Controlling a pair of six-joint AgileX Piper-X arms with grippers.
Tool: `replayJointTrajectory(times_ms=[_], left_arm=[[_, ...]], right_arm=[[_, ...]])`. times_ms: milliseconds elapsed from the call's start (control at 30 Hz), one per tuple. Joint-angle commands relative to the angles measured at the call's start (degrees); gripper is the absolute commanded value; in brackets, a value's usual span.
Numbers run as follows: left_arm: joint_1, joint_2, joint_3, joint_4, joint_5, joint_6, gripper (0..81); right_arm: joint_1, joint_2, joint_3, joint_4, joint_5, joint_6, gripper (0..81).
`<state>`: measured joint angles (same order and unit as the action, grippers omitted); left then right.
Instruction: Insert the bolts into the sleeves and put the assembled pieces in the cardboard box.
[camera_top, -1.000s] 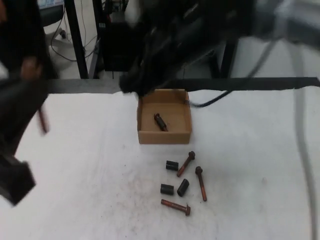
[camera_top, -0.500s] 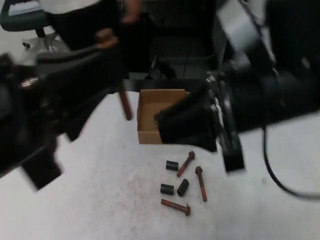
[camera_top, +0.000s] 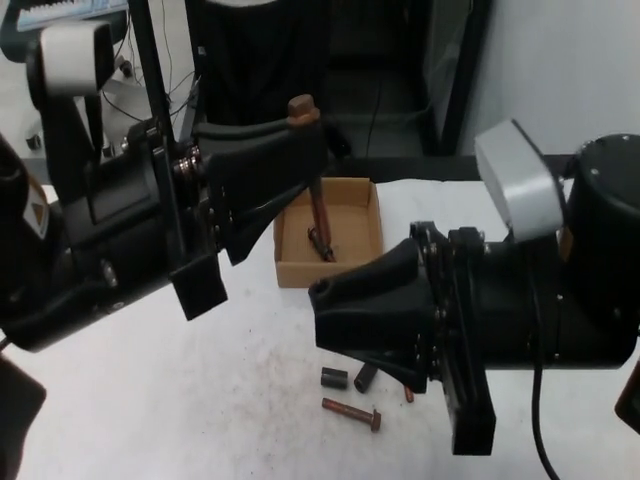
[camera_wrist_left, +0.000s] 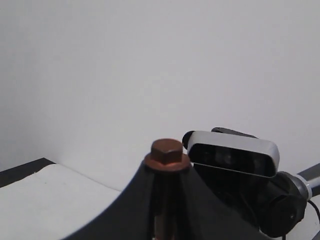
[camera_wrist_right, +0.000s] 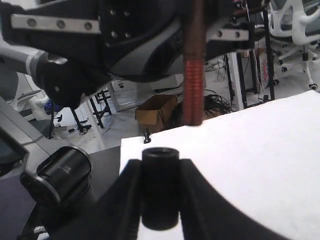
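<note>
Left wrist view showed the left gripper (camera_wrist_left: 166, 182) closed on a bolt (camera_wrist_left: 166, 154), its two fingers pressed against the shank just under the rusty hex head, which stood upright above them. In the right wrist view the right gripper (camera_wrist_right: 160, 175) clasped a black sleeve (camera_wrist_right: 160, 192) between its fingers, the sleeve upright with its open end facing up. The bolt's threaded tip (camera_wrist_right: 192, 95) hung close above that opening, not inside it. In the high view the left gripper (camera_top: 300, 150) was raised over the far middle of the bench (camera_top: 200, 400), and the held bolt (camera_top: 318, 212) hung downward in line with the cardboard box (camera_top: 345, 272). The right gripper (camera_top: 330, 300) sat nearer than the box. An assembled piece (camera_top: 320, 243) lay in the box. On the bench in front lay a loose sleeve (camera_top: 333, 378), a second loose sleeve (camera_top: 366, 376) just beside it, and a loose bolt (camera_top: 352, 411) nearer the camera.
</note>
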<state>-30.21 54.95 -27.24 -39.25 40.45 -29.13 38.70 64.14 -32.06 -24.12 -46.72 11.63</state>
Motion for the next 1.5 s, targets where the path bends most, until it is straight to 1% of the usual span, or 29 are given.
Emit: replayJointTrajectory(times_ms=[0,133,333,433,600,767,1167,1467], left_arm=[[-0.05,-0.18,-0.01,-1.32,0.74,1.05,0.1],[-0.05,-0.18,-0.01,-1.32,0.74,1.36,0.1],[-0.05,-0.18,-0.01,-1.32,0.74,1.77,0.1],[-0.05,-0.18,-0.01,-1.96,0.74,1.76,0.1],[-0.05,-0.18,-0.01,-4.12,0.35,1.66,0.1],[-0.05,-0.18,-0.01,-4.11,0.35,0.82,0.1],[-0.05,-0.18,-0.01,-4.11,3.42,-0.08,0.1],[-0.05,-0.18,-0.01,-3.35,4.74,-0.08,0.1]], right_arm=[[0.11,-0.04,-0.15,-4.62,-0.17,0.63,0.8],[0.11,-0.04,-0.15,-7.42,-0.17,3.04,0.8],[0.11,-0.04,-0.15,-7.49,-0.17,3.04,0.8],[0.11,-0.04,-0.15,-5.57,-0.17,3.04,0.8],[0.11,-0.04,-0.15,-0.98,-0.17,1.13,0.8],[0.0,0.24,-0.04,-0.72,0.44,-0.2,0.8],[0.0,0.24,-0.17,-2.32,1.84,-0.05,0.8],[0.0,0.24,-0.17,-7.87,1.83,3.03,0.8]])
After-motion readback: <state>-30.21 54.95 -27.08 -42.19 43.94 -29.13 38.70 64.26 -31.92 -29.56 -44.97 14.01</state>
